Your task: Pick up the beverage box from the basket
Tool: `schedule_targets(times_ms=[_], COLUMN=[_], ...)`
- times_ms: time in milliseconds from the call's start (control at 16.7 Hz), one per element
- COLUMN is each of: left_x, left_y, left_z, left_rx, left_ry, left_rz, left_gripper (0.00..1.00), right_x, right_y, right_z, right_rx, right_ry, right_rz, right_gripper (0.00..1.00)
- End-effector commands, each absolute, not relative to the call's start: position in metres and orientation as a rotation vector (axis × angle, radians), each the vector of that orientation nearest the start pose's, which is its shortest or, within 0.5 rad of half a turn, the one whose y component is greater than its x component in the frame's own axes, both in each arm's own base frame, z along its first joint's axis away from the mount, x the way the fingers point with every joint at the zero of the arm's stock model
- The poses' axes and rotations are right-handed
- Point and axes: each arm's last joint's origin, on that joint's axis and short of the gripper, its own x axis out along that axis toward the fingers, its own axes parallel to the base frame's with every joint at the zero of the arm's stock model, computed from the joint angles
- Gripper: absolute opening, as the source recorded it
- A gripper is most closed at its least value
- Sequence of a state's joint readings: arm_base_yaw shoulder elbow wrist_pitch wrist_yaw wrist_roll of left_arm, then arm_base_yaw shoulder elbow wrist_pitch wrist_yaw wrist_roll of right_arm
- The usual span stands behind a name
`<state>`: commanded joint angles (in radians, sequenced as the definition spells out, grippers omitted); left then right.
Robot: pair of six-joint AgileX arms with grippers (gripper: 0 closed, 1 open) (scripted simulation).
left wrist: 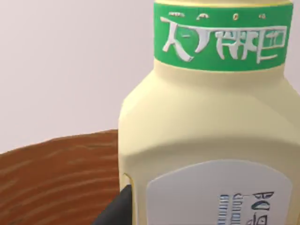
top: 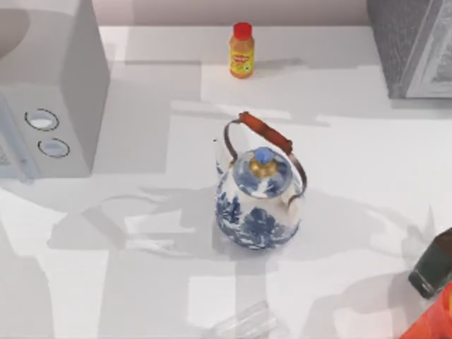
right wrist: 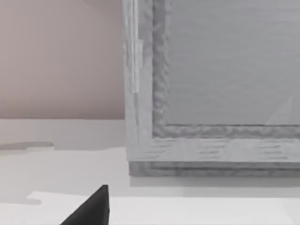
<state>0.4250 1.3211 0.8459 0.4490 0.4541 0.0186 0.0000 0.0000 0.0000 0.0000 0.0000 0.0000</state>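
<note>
Top view: blue-and-white teapot [top: 258,201] sits mid-frame, with a brown hoop handle and a blue knob on the lid. An orange bottle [top: 241,50] with a red cap stands at upper centre, well apart from the teapot. A grey appliance [top: 49,92] is at upper left and a grey cabinet [top: 413,46] at upper right. A dark green object is at the lower right edge.

Left wrist view: beverage box [left wrist: 211,136] fills the right two thirds of the frame, close to the camera. It has a pale yellow body, a green band with white lettering round the neck, and a white label panel with blue print low on the front. A dark fingertip [left wrist: 117,211] touches its lower left edge; can't tell the jaw state from here. Brown wood-grain basket wall [left wrist: 56,183] is at lower left behind it.

Right wrist view: the grey cabinet [right wrist: 211,93] is ahead, on the white table [right wrist: 187,211]. A dark fingertip [right wrist: 91,208] is at bottom left.
</note>
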Motion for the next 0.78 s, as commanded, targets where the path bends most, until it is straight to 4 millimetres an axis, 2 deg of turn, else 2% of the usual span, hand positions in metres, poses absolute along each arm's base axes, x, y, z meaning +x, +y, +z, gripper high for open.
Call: schedule_targets(times_ms=[120,300,360,480,780], left_x=[0.286,0.286,0.284,0.287,0.311], left_y=[0.121,0.122,0.12,0.12,0.122], left_z=[0.295,0.295,0.302,0.299,0.296], left_rx=[-0.003,-0.002,0.011,0.003,-0.002], left_ry=[0.011,0.01,-0.011,0.001,0.01], left_rz=[-0.016,-0.016,-0.016,-0.016,-0.016], left_gripper=[1.0,1.0,1.0,1.0,1.0], right_x=[0.106,0.106,0.106,0.106,0.106], right_y=[-0.001,-0.001,-0.001,-0.001,-0.001], right_z=[0.16,0.16,0.16,0.16,0.16], right_rx=[0.0,0.0,0.0,0.0,0.0], right_ry=[0.0,0.0,0.0,0.0,0.0], right_rz=[0.0,0.0,0.0,0.0,0.0], right_gripper=[1.0,1.0,1.0,1.0,1.0])
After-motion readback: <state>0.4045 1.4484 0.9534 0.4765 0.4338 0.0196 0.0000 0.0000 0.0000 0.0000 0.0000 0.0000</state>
